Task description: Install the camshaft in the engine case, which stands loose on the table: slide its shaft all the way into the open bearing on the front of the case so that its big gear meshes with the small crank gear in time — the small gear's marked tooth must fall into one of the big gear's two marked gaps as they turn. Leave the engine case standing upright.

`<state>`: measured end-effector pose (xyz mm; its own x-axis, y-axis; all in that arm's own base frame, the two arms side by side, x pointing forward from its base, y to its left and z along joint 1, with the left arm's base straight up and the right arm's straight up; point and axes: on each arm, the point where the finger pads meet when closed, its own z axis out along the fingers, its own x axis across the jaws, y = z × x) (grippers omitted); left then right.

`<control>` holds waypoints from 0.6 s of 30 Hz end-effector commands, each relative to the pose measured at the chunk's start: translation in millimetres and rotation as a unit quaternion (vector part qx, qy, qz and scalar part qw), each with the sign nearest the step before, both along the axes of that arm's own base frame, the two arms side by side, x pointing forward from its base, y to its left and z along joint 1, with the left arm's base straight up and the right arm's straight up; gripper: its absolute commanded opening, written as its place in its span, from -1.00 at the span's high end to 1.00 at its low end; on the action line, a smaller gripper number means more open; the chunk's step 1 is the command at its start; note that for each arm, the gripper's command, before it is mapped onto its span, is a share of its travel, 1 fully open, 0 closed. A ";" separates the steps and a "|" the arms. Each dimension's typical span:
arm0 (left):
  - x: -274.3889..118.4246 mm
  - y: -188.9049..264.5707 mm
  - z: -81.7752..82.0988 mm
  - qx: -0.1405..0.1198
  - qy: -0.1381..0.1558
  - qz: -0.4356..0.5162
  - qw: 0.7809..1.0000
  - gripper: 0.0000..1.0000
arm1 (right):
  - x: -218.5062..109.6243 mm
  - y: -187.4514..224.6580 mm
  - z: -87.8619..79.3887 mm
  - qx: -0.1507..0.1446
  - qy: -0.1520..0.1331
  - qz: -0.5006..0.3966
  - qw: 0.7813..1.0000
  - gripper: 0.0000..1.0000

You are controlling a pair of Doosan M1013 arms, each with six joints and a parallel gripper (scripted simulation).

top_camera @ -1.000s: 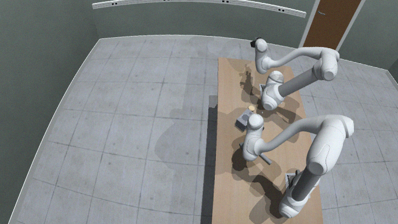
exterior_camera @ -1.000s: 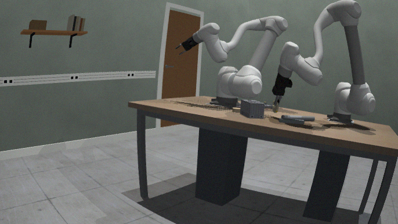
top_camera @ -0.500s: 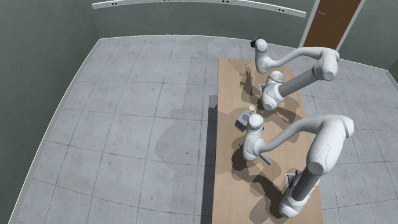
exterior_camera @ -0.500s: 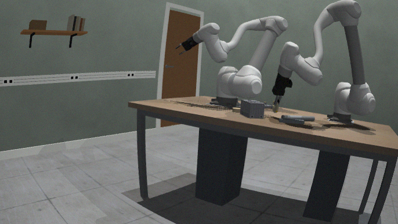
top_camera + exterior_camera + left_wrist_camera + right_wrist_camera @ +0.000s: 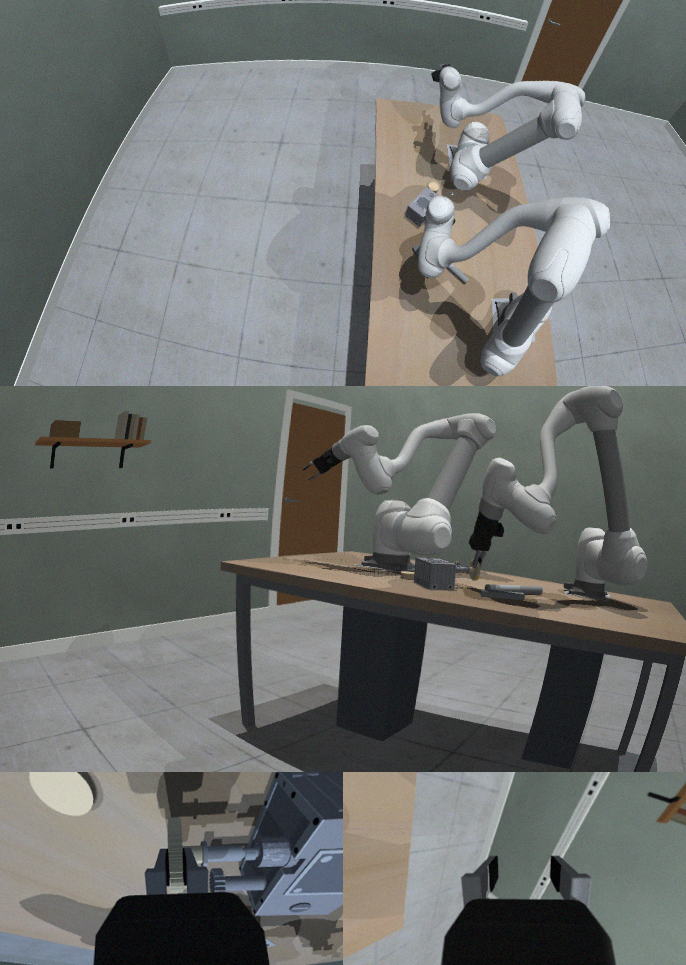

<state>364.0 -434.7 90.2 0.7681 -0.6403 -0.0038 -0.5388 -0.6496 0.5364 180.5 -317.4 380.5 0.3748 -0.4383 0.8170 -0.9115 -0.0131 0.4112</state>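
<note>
Left end effector [image 5: 478, 561] [image 5: 175, 868] closed on the rim of the big gear [image 5: 474, 572] [image 5: 175, 849], pads on both faces; right end effector [image 5: 436, 75] [image 5: 308, 473] [image 5: 524, 873] wide, nothing in it, off to the side. Camshaft [image 5: 461, 569] [image 5: 226, 853] lies roughly level, tip at the mouth of the open bearing [image 5: 273, 854] on the engine case [image 5: 413, 212] [image 5: 433, 573] [image 5: 329, 873], big gear well out. Case upright on the surface [image 5: 400, 310] [image 5: 300, 562] [image 5: 39, 858] [image 5: 373, 871].

Risks: slight tilt or offset could jam the shaft in the bearing; pushing then may slide or tip the loose case. Big gear may hit the small crank gear [image 5: 218, 880] tooth on tooth, or mesh out of time if turned wrong. Gear could also twist between the pads.

Hidden: timing marks unreadable on both gears; how deep the tip sits, can't tell. Top view: wrist covers grip and big gear. Exterior: case hides its front, gear small
</note>
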 end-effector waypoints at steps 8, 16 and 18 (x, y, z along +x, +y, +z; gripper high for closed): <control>1.5 -1.3 0.8 0.000 -0.001 0.000 1.000 0.42 | 0.2 -0.1 0.4 0.000 0.000 0.000 1.000 -1.00; 4.3 -3.5 0.8 0.000 -0.001 0.000 1.000 0.42 | 0.2 -0.1 0.4 0.000 0.000 0.000 1.000 -1.00; 5.1 -4.2 0.8 0.000 -0.001 0.000 1.000 0.42 | 0.2 -0.1 0.4 0.000 0.000 0.000 1.000 -1.00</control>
